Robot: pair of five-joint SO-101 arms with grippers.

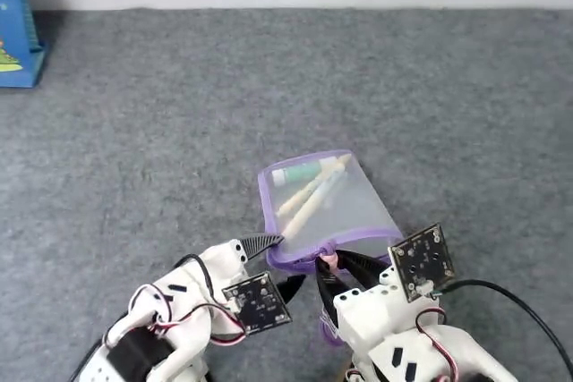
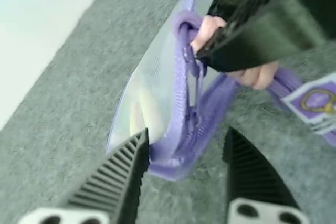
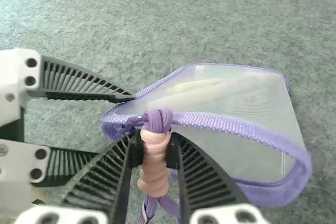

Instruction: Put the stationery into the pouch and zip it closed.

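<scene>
From above, the translucent, purple-edged pouch (image 1: 345, 207) has its near edge held up off the grey worktop (image 1: 134, 149) just in front of both arms, with the stationery (image 1: 309, 190) inside it. The left pincer (image 1: 294, 258) sits at the pouch's near left corner. The right pincer (image 1: 331, 267) is just beside it, on the pink zipper pull (image 1: 329, 260) on the near edge. A blue box (image 1: 13, 33) stands at the far left.

The left wrist camera shows the left pincer open wide. Its fingers (image 2: 123, 177) straddle the pouch's purple corner (image 2: 178, 150); one touches the edge and the other stands apart. Beyond them, the other arm's dark fingers pinch the pink pull.

The right wrist camera shows the right pincer (image 3: 154, 137) clamped tight on the zipper pull (image 3: 154, 153), which hangs from the slider at the left end of the zip (image 3: 236, 127). The left pincer's ribbed fingers (image 3: 79, 82) bracket that same corner.
</scene>
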